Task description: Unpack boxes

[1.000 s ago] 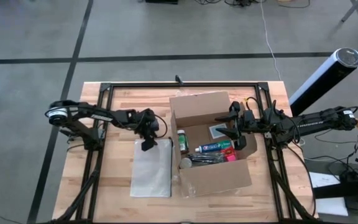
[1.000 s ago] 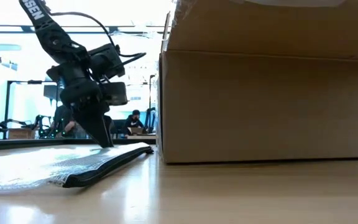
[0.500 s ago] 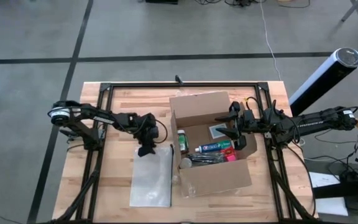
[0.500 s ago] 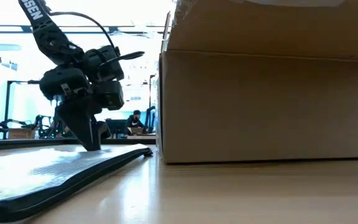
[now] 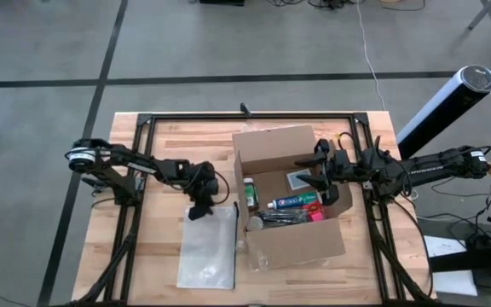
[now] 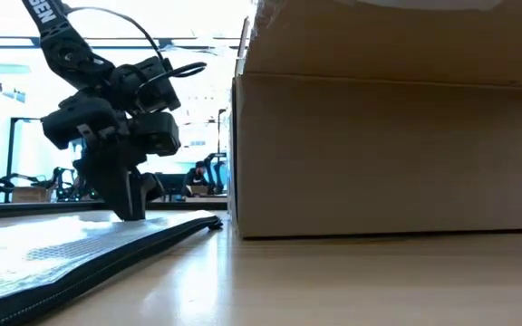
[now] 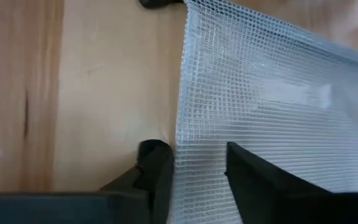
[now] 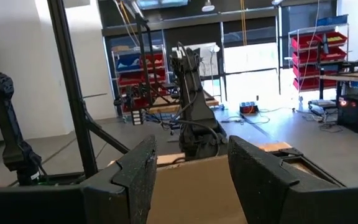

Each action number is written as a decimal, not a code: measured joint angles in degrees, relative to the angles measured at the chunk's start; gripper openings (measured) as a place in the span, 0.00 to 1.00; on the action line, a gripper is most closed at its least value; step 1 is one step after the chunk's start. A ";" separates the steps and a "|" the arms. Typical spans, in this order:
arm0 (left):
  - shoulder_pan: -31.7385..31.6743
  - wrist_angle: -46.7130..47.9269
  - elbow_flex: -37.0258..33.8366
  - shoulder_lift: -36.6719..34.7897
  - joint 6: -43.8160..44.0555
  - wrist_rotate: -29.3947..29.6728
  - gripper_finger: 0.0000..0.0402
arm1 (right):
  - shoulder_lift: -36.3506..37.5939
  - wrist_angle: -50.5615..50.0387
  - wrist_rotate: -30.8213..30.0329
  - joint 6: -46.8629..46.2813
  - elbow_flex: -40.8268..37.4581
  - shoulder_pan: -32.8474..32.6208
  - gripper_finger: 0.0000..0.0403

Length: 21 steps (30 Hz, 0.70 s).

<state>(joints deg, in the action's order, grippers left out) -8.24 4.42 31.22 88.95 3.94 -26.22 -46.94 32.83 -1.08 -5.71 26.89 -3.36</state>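
The left gripper (image 5: 201,207) was down at the table (image 5: 156,260), at the far end of the flat mesh pouch (image 5: 207,247). Its jaws straddled the pouch's edge, one finger (image 7: 156,169) outside on bare wood and the other (image 7: 260,186) lying over the mesh. A visible gap remained between them, so they were parted, and they had not yet pinched the pouch. The pouch's long axis ran from these jaws toward the table's near edge.

The cardboard box (image 5: 292,200) stood just to the right of the left jaws, close beside the pouch, its flaps open and its contents showing: a toothpaste tube (image 5: 295,202), a small bottle (image 5: 249,194) and a pink item (image 5: 315,215).

The right gripper (image 5: 322,177) sat over the box's open top, at its right wall. Its jaws were parted with nothing seen between them, and the box wall (image 8: 197,186) lay just below and ahead of them.

The right arm was plainly the nearer to what remained inside. The tube lay below its jaws and toward the box's middle, its length running across the box, so the next pick would probably call for a short reach down and inward.
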 joint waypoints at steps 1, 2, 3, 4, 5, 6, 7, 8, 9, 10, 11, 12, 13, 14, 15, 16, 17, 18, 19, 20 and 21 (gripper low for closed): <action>0.01 -0.06 -0.01 -0.08 -0.24 0.65 0.27 | 0.00 0.13 0.11 0.12 0.09 0.00 0.44; 0.01 0.00 -0.03 -0.37 -0.42 1.37 0.22 | -0.01 0.16 0.33 0.15 0.26 0.00 0.44; 0.00 0.06 -0.06 -0.66 -0.60 2.09 0.18 | -0.02 0.19 0.56 0.18 0.44 0.00 0.43; 0.00 0.12 -0.08 -0.95 -0.78 2.81 0.14 | -0.02 0.21 0.78 0.22 0.61 0.00 0.43; 0.00 0.18 -0.11 -1.24 -0.96 3.53 0.10 | -0.03 0.24 1.00 0.25 0.79 0.00 0.43; -0.01 0.24 -0.13 -1.53 -1.14 4.26 0.06 | -0.04 0.27 1.22 0.28 0.96 0.00 0.43; -0.01 0.31 -0.15 -1.90 -1.29 5.03 0.02 | -0.05 0.29 1.45 0.32 1.15 0.00 0.43; -0.02 0.47 -0.15 -2.60 -1.31 5.78 0.01 | -0.08 0.32 1.56 0.36 1.42 0.00 0.43; -0.05 0.69 -0.15 -3.38 -1.30 6.08 0.01 | -0.09 0.30 1.61 0.36 1.61 0.00 0.43; -0.08 1.14 -0.15 -4.28 -1.26 6.24 0.00 | -0.09 0.26 1.68 0.38 1.77 0.00 0.43; -0.08 1.78 -0.15 -5.37 -1.02 6.28 0.00 | -0.09 0.26 1.68 0.49 1.92 0.00 0.43; 0.07 2.14 -0.15 -6.68 -0.80 6.22 0.00 | -0.09 0.25 1.69 0.70 2.02 0.00 0.43; 0.32 2.37 -0.15 -7.92 -0.39 6.20 0.00 | -0.09 0.13 1.69 0.83 2.10 0.00 0.43; 0.63 3.14 -0.13 -9.24 -0.34 6.19 0.00 | -0.10 0.02 1.69 0.99 2.24 0.00 0.43; 1.08 3.98 -0.13 -10.48 -0.24 6.25 0.00 | -0.11 0.03 1.70 1.05 2.39 0.00 0.43; 1.70 4.43 -0.13 -11.74 -0.20 6.28 0.00 | -0.11 0.00 1.71 1.09 2.47 0.00 0.43; 2.34 4.64 -0.13 -12.91 0.05 6.25 0.00 | -0.11 -0.08 1.75 1.13 2.51 0.00 0.42; 3.02 4.82 -0.13 -14.09 0.79 6.01 0.00 | -0.11 -0.03 2.04 1.26 2.60 0.00 0.42; 3.76 4.84 -0.13 -15.12 2.06 5.07 0.00 | -0.11 -0.03 2.36 1.32 2.62 0.00 0.42; 4.56 4.84 -0.11 -15.76 3.25 3.40 0.00 | -0.11 -0.09 2.63 1.37 2.62 0.00 0.42; 5.66 4.82 -0.11 -16.07 4.21 1.67 0.00 | -0.11 -0.10 2.68 1.38 2.62 0.00 0.42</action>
<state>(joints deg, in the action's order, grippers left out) -2.58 9.24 31.11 72.88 8.15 -24.55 -47.05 32.73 1.60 -4.33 29.52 -3.36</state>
